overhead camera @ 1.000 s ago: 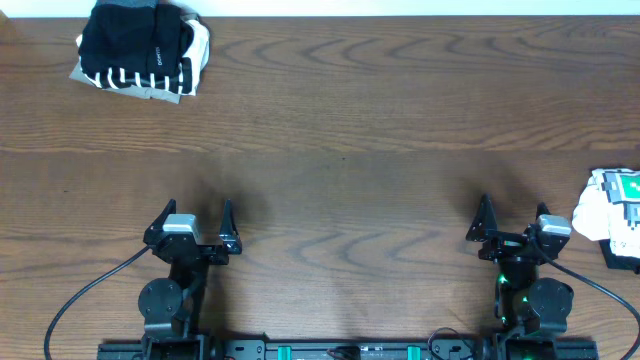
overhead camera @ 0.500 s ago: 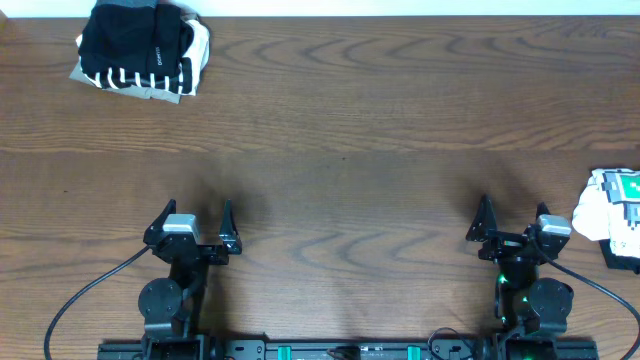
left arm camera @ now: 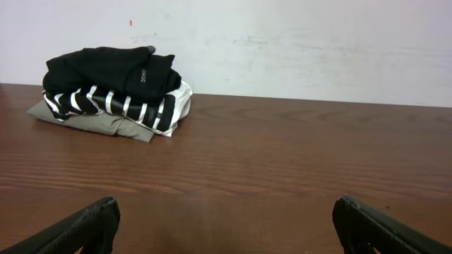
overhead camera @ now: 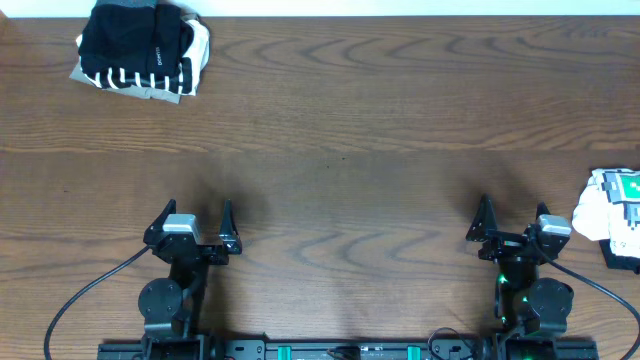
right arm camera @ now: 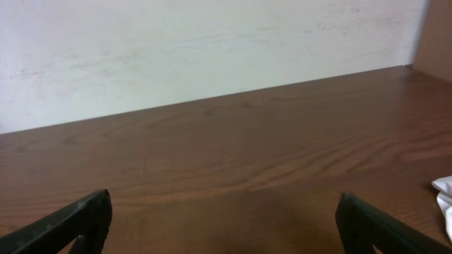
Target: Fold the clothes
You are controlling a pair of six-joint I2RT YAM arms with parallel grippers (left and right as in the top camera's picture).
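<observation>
A stack of folded clothes (overhead camera: 143, 52), black on top of black-and-white striped and beige, lies at the table's far left corner; it also shows in the left wrist view (left arm camera: 113, 88). A crumpled white T-shirt with a green print (overhead camera: 610, 215) lies at the right edge, and its corner shows in the right wrist view (right arm camera: 445, 194). My left gripper (overhead camera: 194, 223) is open and empty near the front edge, its fingertips wide apart in the left wrist view (left arm camera: 226, 219). My right gripper (overhead camera: 512, 220) is open and empty, just left of the T-shirt, also seen in the right wrist view (right arm camera: 224, 219).
The brown wooden table (overhead camera: 350, 130) stretches between the arms and the far wall (left arm camera: 282, 42). A dark item (overhead camera: 622, 255) lies at the right edge below the T-shirt. Cables run from both grippers out to the sides.
</observation>
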